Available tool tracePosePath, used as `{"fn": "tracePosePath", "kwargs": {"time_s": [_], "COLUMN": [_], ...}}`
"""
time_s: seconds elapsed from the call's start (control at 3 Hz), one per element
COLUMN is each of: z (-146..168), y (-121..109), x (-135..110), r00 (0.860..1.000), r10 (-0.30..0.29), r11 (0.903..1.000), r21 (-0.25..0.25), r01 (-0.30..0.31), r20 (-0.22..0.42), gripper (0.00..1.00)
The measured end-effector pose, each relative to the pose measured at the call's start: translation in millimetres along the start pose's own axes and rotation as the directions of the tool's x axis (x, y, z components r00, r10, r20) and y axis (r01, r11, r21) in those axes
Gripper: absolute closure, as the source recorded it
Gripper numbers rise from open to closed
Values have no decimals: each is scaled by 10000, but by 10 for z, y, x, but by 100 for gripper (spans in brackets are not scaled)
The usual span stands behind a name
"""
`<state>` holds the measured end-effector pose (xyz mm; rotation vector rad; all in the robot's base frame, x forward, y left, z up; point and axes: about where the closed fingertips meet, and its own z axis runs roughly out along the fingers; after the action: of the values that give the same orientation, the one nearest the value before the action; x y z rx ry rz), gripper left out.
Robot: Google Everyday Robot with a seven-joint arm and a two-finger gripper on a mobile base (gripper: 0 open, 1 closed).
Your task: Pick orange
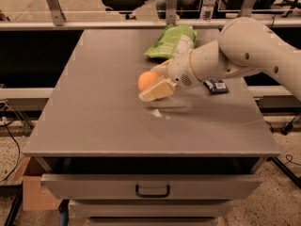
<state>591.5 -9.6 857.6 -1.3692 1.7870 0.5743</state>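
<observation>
The orange (146,79) lies on the grey table (94,102), near the middle and toward the back. My gripper (150,83) reaches in from the right and is open around the orange. One cream finger (156,90) lies in front of the fruit and the other shows just behind it. The fingers hide the right side of the orange. The white arm (244,51) stretches off to the right.
A green snack bag (170,41) lies just behind the orange. A dark blue wrapped bar (215,85) lies at the right under the arm. A water bottle (208,3) stands beyond the back edge. A drawer with a handle (152,190) is below the front edge.
</observation>
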Motion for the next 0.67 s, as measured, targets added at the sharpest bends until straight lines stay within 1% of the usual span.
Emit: {"fn": "tracePosePath", "kwargs": {"time_s": [0.33,0.67], "z": [14,-43], "y": [36,14], "x": [-51,-245], "r00": [9999,9939], "r10": [-23,253], "r11": [9999,9995], "r21": [-151,-231], "r01": [25,-229], "r20": [132,1071], "gripper": [62,85]}}
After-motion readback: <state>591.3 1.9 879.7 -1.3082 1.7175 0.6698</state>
